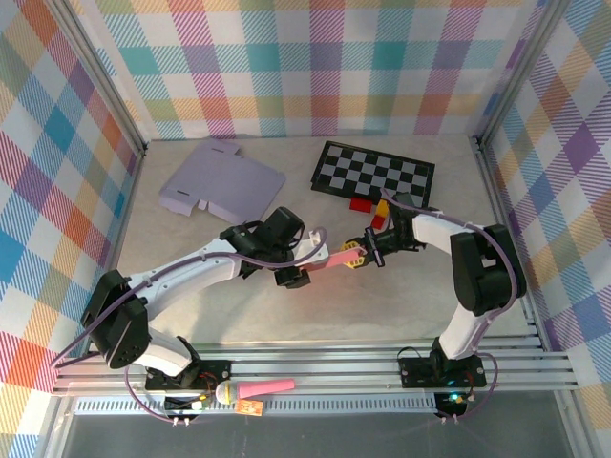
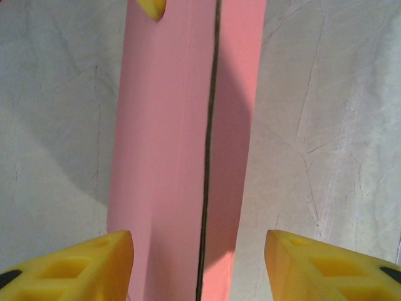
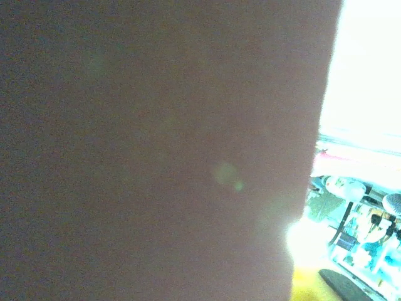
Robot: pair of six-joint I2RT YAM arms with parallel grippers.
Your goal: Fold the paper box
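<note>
Plaid-walled worktop [image 1: 382, 305], with the pink paper box [image 1: 329, 258] stretched between the two tools near the middle.

Seen from the left wrist, the left tool [image 2: 199, 251] is released, its yellow fingers [image 2: 94, 266] spread to either side of the flattened box, whose dark seam runs lengthwise. The right tool [image 1: 363, 254] is opening at the box's other end, where a yellow fingertip [image 2: 153, 6] presses the pink card. A red block [image 1: 361, 203] and a yellow block [image 1: 379, 212] lie just beyond the right tool, with the checkerboard [image 1: 372, 172] behind them. A lavender cardboard sheet [image 1: 220, 181] lies well apart at the far left. Bare surface stays open on the near side of the box.
</note>
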